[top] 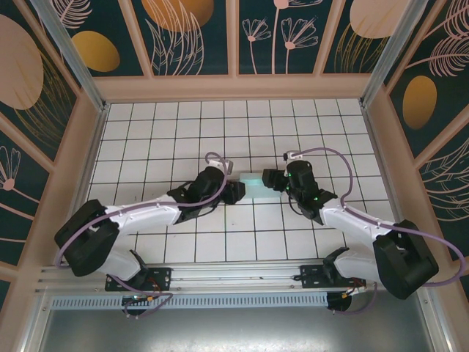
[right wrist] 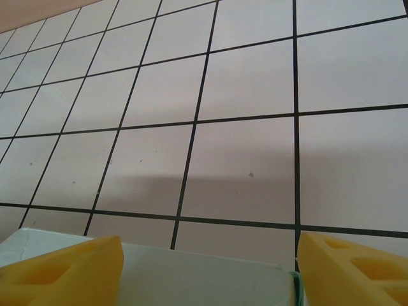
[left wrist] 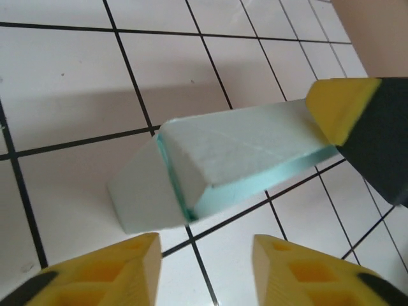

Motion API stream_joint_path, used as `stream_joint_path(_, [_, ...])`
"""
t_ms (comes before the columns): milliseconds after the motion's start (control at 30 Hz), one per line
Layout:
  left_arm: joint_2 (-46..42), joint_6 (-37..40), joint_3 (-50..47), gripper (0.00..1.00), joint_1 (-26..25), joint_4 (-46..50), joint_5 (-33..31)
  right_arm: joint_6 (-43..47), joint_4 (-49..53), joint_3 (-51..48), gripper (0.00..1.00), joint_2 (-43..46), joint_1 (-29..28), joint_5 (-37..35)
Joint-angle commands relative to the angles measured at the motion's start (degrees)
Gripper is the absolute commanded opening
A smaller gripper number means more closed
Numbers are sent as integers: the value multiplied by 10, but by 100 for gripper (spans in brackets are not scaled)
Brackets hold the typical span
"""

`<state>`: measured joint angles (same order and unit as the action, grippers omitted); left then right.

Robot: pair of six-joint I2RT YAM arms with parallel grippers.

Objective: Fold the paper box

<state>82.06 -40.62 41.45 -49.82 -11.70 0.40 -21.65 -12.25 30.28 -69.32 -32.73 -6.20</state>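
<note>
The paper box (top: 253, 185) is a small pale mint closed block held up above the white tiled floor between my two grippers. In the left wrist view the paper box (left wrist: 236, 159) stretches away from the camera, with its near end flap a little ajar along a green seam. My left gripper (left wrist: 205, 245) is open just short of that end, nothing between its yellow fingers. The left gripper (top: 236, 192) sits at the box's left end. My right gripper (top: 272, 180) holds the right end. Its fingers (right wrist: 357, 268) flank the paper box (right wrist: 191, 274), and one fingertip (left wrist: 338, 105) presses its far end.
Black grid lines cross the white floor (top: 183, 132). Pink-framed patterned walls (top: 234, 86) close in the back and both sides. The arm bases stand on a metal rail (top: 234, 275) at the near edge.
</note>
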Motion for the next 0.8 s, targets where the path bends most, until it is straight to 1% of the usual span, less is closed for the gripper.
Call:
stream_joint_path(0, [-66,6,-22,50,-1,-25,-8,-10,7,-13,72,-11,1,-3])
stream_joint_path(33, [-82,5,-25,57,-1,-33,-17,-11,6,-13,71,-11,1,-1])
stream_joint_path(67, [-94,0,-27,60,0,-32,-28,-12,6,-13,71,-9,1,0])
stream_joint_path(100, [-101,-7,-24,71,1,-23,-40,-14,6,-14,71,-8,1,2])
stream_joint_path(133, [-105,-14,-20,77,3,-14,-51,-15,6,-14,71,-5,1,3])
stream_joint_path(167, [-107,-18,-16,80,4,-9,-52,-17,6,-14,70,-2,1,5])
stream_joint_path(200, [-105,-25,-10,87,6,0,-56,-19,6,-15,70,3,1,6])
stream_joint_path(233, [-102,-29,-4,96,8,9,-60,-19,6,-15,70,8,1,7])
stream_joint_path(267, [-96,-33,2,98,9,12,-61,-19,5,-16,70,14,1,7])
stream_joint_path(333, [-76,-36,14,99,10,20,-56,-16,6,-16,69,24,1,6])
stream_joint_path(433, [-27,-44,50,98,11,64,-45,-11,12,-13,69,34,1,5])
stream_joint_path(567, [29,-85,79,87,19,113,-42,-14,17,-16,69,39,1,10])
stream_joint_path(667, [53,-97,83,75,21,126,-35,-21,15,-21,69,39,1,14])
stream_joint_path(767, [62,-107,67,62,20,125,-31,-21,15,-24,69,38,3,10])
